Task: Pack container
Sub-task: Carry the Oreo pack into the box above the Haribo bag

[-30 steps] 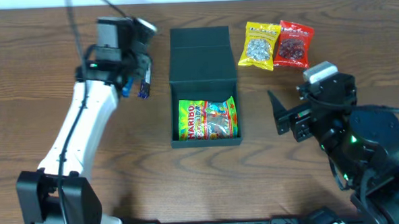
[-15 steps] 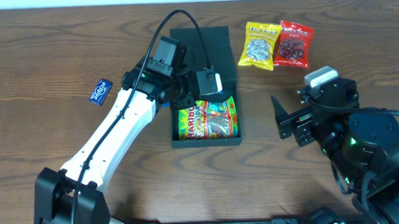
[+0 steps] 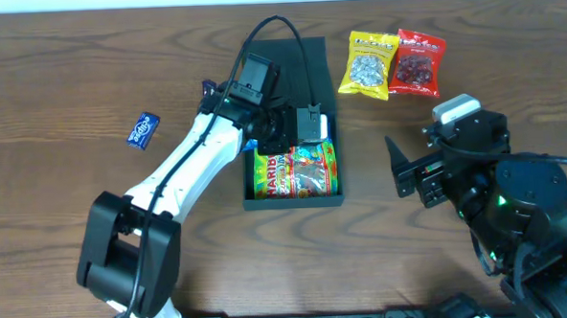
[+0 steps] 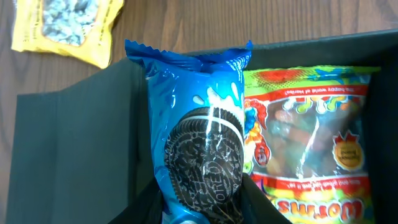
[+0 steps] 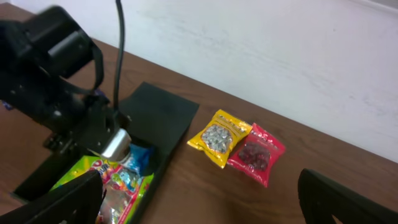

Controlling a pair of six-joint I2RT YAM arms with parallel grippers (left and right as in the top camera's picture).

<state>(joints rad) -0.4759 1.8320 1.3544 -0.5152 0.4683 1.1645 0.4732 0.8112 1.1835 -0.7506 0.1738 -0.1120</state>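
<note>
Container (image 3: pixel 295 203) holds gummy-worm bag (image 3: pixel 298 173); left tool (image 4: pixel 202 208) grips Oreo packet (image 4: pixel 199 124) beside it.

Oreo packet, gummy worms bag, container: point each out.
Oreo packet (image 4: pixel 202 149), left wrist view, printed cookie.
gummy worms bag (image 3: pixel 299 177), overhead view, bag's middle.
container (image 3: pixel 295 203), overhead view, front wall.

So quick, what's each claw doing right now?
Left gripper: closed on the blue Oreo packet, over the container.
Right gripper: open, holding nothing.
</note>
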